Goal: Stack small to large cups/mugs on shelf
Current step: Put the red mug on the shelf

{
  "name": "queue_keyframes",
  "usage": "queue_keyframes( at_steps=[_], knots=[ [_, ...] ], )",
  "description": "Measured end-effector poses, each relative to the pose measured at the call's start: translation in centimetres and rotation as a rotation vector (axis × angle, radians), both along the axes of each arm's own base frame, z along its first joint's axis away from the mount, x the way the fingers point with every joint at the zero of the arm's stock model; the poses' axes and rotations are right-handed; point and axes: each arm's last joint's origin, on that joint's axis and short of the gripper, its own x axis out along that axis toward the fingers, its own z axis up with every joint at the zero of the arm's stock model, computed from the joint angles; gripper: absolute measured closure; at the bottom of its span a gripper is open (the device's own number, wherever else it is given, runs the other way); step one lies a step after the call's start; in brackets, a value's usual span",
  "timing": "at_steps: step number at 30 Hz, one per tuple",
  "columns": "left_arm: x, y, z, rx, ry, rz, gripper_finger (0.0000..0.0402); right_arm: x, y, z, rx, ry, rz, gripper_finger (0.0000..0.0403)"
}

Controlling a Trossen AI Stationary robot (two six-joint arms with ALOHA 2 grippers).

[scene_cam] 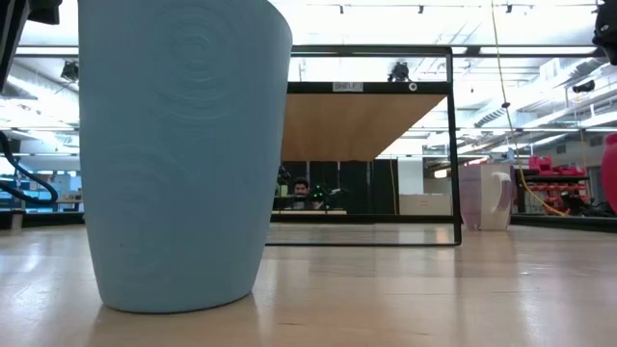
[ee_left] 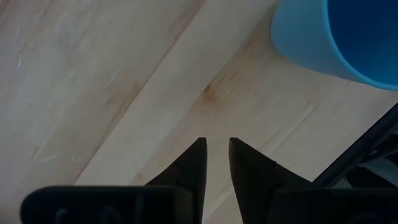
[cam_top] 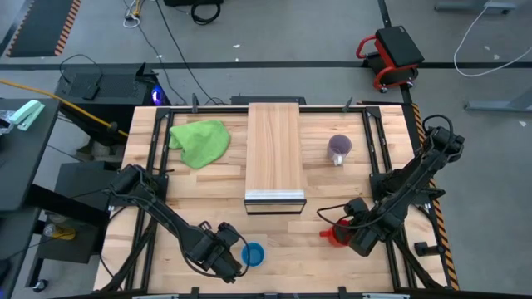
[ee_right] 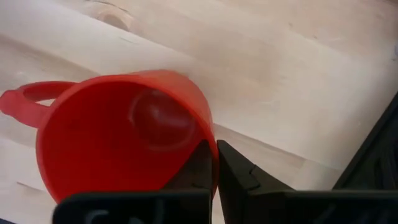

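The bright blue cup [cam_top: 253, 254] stands upright on the table near its near edge; it fills the left of the low view [scene_cam: 183, 154]. My left gripper [ee_left: 217, 148] hovers just left of the cup [ee_left: 336, 37], fingers a narrow gap apart and empty. My right gripper [ee_right: 214, 158] is shut on the red mug [cam_top: 333, 236] at the near right. The purple-grey mug [cam_top: 338, 148] stands on the table right of the shelf [cam_top: 274, 154], which sits at the table's middle. My right gripper pinches the red mug's wall at the rim [ee_right: 202, 140], on the side away from the handle [ee_right: 28, 99], one finger inside the mug and one outside. The mug is tilted, its mouth turned toward the wrist. In the low view its edge [scene_cam: 610, 173] shows above table level.
A green cloth [cam_top: 200, 141] lies at the far left of the table, beside the shelf. Black rails [cam_top: 150, 191] run along the table's left and right sides. The blue cup stands between the two grippers.
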Motion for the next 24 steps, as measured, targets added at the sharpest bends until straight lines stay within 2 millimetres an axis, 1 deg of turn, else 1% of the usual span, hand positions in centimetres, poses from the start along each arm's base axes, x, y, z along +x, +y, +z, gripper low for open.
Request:
queue_keyframes(
  at_steps=[4,7,9,12,15,20,22,24],
  knots=[
    [0.0,0.0,0.0,0.005,0.003,-0.018,0.0332,0.2,0.3,0.3,0.035,-0.008,-0.001,0.0395],
    [-0.2,0.2,0.0,0.020,0.021,-0.023,0.0335,0.6,0.8,1.4,0.059,-0.035,0.014,0.0396],
    [-0.4,0.3,0.0,0.036,0.041,-0.022,0.0335,0.9,0.9,2.6,0.063,-0.045,0.029,0.0397],
    [-0.6,0.5,0.0,0.055,0.065,-0.022,0.0334,1.4,1.0,5.0,0.065,-0.053,0.068,0.0398],
    [-0.7,0.6,0.0,0.065,0.078,-0.023,0.0334,1.6,0.4,8.2,0.035,-0.038,0.100,0.0398],
    [-0.8,0.7,0.0,0.071,0.084,-0.032,0.0343,1.5,-1.6,13.6,-0.030,-0.018,0.135,0.0398],
    [-0.8,0.7,0.0,0.071,0.085,-0.033,0.0348,1.8,-2.3,15.2,-0.007,-0.099,0.158,0.0398],
    [-0.8,0.7,0.0,0.072,0.085,-0.033,0.0353,2.1,-3.1,16.3,-0.017,-0.140,0.169,0.0398]
  ],
)
